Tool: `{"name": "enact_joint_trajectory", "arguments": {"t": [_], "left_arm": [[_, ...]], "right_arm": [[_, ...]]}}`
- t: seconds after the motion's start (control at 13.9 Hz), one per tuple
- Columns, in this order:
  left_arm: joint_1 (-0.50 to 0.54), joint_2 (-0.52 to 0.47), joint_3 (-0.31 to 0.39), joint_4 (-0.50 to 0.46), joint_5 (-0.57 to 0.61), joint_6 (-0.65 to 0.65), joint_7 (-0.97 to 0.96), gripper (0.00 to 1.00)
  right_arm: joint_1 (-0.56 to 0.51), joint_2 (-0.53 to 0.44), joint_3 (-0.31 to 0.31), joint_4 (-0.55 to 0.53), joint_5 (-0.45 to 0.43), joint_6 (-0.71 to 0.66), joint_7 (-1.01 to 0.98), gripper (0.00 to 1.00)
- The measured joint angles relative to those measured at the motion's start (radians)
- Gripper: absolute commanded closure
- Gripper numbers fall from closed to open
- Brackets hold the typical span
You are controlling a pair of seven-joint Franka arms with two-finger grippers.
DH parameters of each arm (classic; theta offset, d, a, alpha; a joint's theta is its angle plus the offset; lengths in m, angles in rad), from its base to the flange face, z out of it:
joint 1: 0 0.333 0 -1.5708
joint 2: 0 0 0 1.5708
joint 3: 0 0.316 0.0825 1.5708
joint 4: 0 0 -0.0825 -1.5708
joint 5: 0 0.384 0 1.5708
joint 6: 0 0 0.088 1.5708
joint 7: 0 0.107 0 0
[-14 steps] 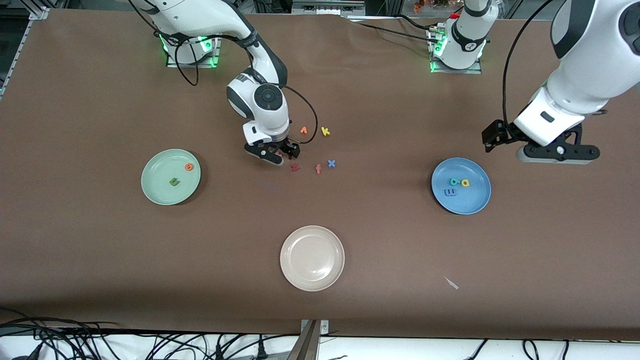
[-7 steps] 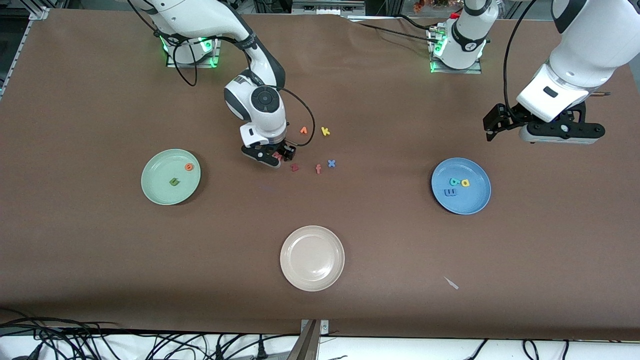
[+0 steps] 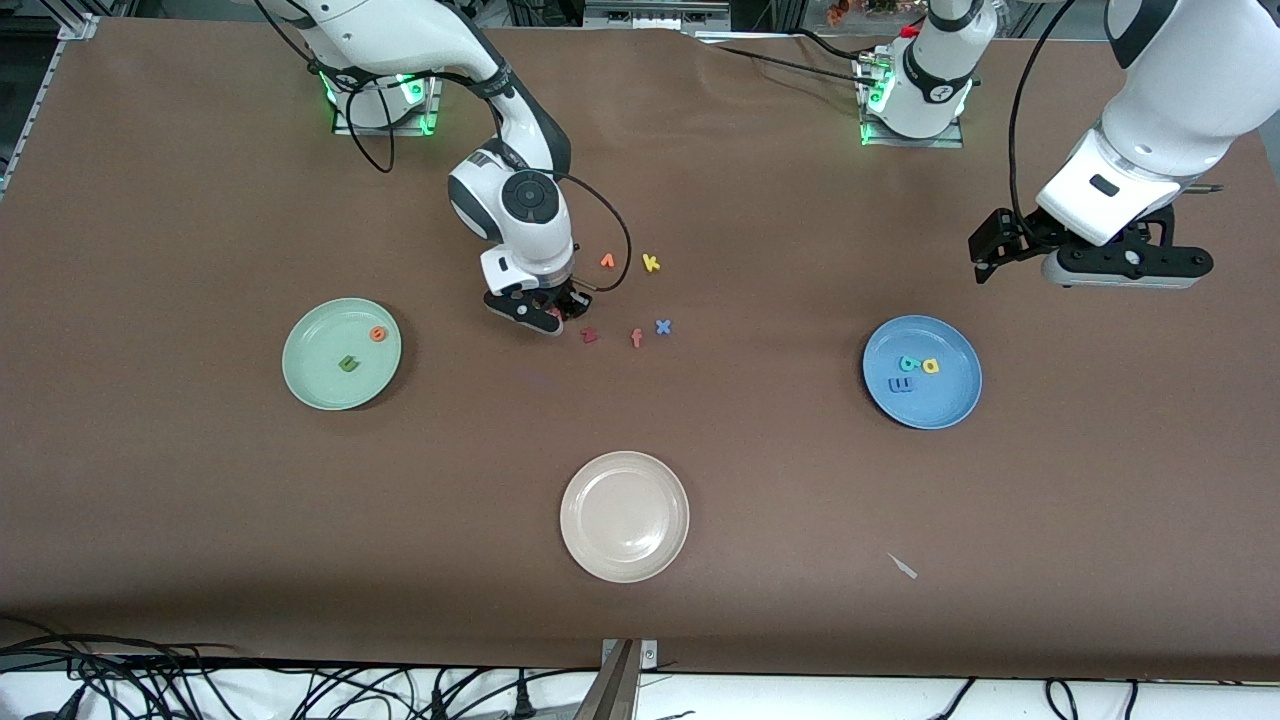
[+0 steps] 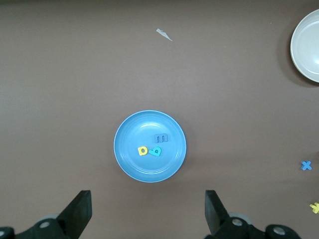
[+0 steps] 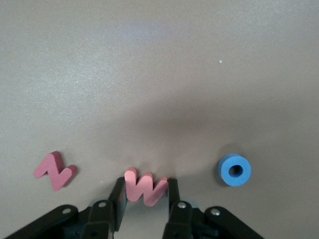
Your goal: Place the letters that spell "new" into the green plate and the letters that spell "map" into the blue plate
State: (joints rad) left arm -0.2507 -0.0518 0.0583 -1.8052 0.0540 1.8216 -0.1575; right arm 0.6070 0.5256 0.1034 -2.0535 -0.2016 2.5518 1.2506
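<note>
Five of the six wanted letters are already seen in their dishes: the green n [image 3: 348, 363] and orange e [image 3: 377, 334] lie in the green plate [image 3: 310, 385], toward the right arm's end of the worktop [image 3: 200, 520], while the blue m [image 3: 901, 385], teal p [image 3: 909, 363] and yellow a [image 3: 931, 366] lie in the blue plate [image 3: 950, 405], toward the left arm's end. Only the pinkish-red w [image 5: 145, 186] is left outside, and it is being dealt with: it is pinched between the fingers of the right claw [image 5: 145, 195] down at the worktop, beside the dark red z [image 5: 54, 170] and a small blue ring [image 5: 235, 170]. What remains, by judgement, is for the w to be carried to the green plate. The left claw [image 4: 147, 211] is held spread wide and empty, waiting above the worktop near the blue plate.
</note>
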Motion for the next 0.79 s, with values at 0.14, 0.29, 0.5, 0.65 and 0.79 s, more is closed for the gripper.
{"name": "enact_joint_trajectory", "arguments": {"t": [0.14, 0.29, 0.5, 0.65, 0.79], "left_arm": [[-0.002, 0.0, 0.0, 0.0, 0.0, -0.001, 0.0, 0.0], [-0.006, 0.0, 0.0, 0.002, 0.0, -0.025, 0.0, 0.0], [-0.009, 0.0, 0.0, 0.009, 0.0, -0.052, 0.0, 0.0], [-0.009, 0.001, 0.003, 0.011, 0.0, -0.056, 0.0, 0.0], [-0.007, 0.003, 0.008, 0.013, 0.0, -0.056, 0.0, 0.0]], "right_arm": [[-0.002, -0.007, -0.013, 0.001, 0.0, -0.006, -0.04, 0.91], [-0.028, -0.046, -0.032, 0.004, 0.0, -0.067, -0.137, 0.91], [-0.144, -0.153, -0.04, 0.008, 0.001, -0.219, -0.379, 0.89], [-0.229, -0.214, -0.043, 0.007, 0.002, -0.302, -0.551, 0.82], [-0.316, -0.256, -0.045, 0.004, 0.002, -0.359, -0.73, 0.81]]}}
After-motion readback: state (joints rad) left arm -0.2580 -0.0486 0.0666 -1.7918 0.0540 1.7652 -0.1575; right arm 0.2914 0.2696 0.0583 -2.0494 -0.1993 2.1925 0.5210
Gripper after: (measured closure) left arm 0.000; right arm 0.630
